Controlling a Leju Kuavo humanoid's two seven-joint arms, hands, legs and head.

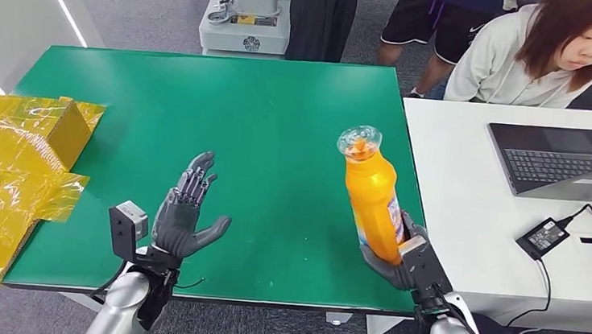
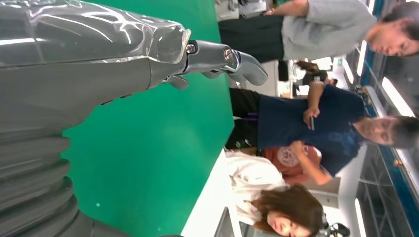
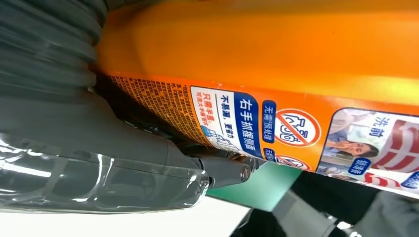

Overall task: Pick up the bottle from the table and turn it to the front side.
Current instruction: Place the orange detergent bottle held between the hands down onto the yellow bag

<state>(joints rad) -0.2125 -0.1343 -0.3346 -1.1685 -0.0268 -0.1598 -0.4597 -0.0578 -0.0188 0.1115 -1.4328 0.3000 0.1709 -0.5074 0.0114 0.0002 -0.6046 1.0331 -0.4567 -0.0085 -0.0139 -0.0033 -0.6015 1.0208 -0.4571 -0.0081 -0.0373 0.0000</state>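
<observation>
Gripped low on its body by the right hand (image 1: pixel 399 261), fingers wrapped round the lower end — bottle (image 1: pixel 371 196) lifted clear of the green table (image 1: pixel 265 116) near its right edge, just beside the white desk (image 1: pixel 468 198). Long axis close to upright, tilted a little, cap end up and leaning away from the robot and slightly left. Held entirely on the right side; left hand (image 1: pixel 185 218) well apart to the left, empty, fingers spread, hovering palm facing away, over the green surface. So the turn looks a matter of rolling the right wrist about the bottle's long axis, not of reaching.

In the right wrist view, printed label (image 3: pixel 257 128) close against the fingers, with small text and pictures — likely the back panel, though which face counts as front cannot be told for sure. Bottle base hidden behind the fingers; cap cut off in the wrist view. Label barely visible from the head view.
</observation>
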